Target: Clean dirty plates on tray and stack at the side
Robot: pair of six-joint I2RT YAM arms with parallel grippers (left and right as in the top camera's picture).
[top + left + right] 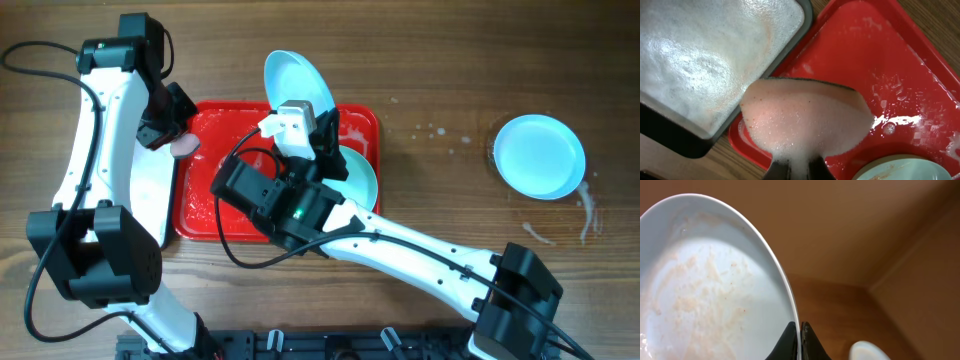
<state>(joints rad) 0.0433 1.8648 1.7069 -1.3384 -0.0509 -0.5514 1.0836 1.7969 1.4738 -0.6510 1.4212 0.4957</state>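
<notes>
The red tray (215,190) lies left of centre, wet with foam. My right gripper (800,335) is shut on the rim of a pale blue plate (292,78), held tilted on edge above the tray's far side; its face (705,290) carries orange-brown smears. A second plate (362,175) lies on the tray's right part, half under my right arm; its smeared edge shows in the left wrist view (900,170). A third plate (540,155) sits on the table at the right. My left gripper (799,167) is shut on a foamy pink sponge (807,120) over the tray's left edge (865,60).
A black-rimmed metal tray (705,65) of soapy foam stands just left of the red tray. Water drops and smears mark the wood around the right plate (585,215). My right arm crosses the tray's near side.
</notes>
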